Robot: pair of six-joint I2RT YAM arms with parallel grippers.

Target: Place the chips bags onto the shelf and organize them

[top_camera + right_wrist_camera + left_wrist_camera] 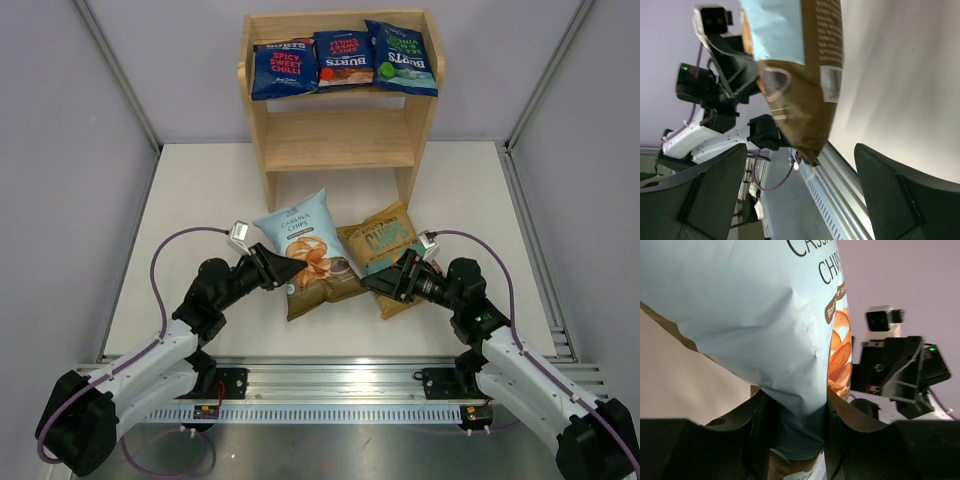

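Before the shelf [340, 140], well above the table [200, 200], the left gripper [289, 272] is seen holding up the Cassava chips bag [305, 248] by its near left edge, though how firmly cannot quite be told. Lower down, to that bag's right, the yellow-and-teal chips bag [385, 238] is laid on the table. At the Cassava bag's near corner the right gripper [373, 283] is held spread wide, nothing gripped. On the shelf's top tier a Spicy Sweet Chilli Burts bag [283, 68], a second red-lettered Burts bag [343, 58] and a green-marked Burts bag [402, 58] are lined up.

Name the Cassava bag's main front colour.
Pale blue; the Cassava bag shows best in left wrist view.
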